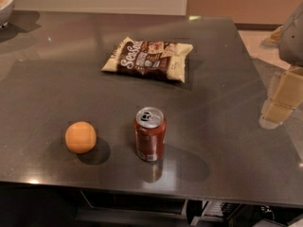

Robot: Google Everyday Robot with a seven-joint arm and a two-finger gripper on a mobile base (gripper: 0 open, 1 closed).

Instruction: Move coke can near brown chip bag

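Note:
The coke can (150, 140) stands upright on the dark grey table (222, 126), near its front edge, a dark-red can with a silver top and a white patch low on its side. The brown chip bag (148, 58) lies flat further back, near the middle of the table, well apart from the can. My gripper (280, 100) hangs at the right edge of the view, above the table's right side, far to the right of the can and holding nothing that I can see.
An orange ball (80, 137) sits on the table to the left of the can. A bowl (5, 4) with orange things in it stands at the back left corner. The table's front edge runs just below the can.

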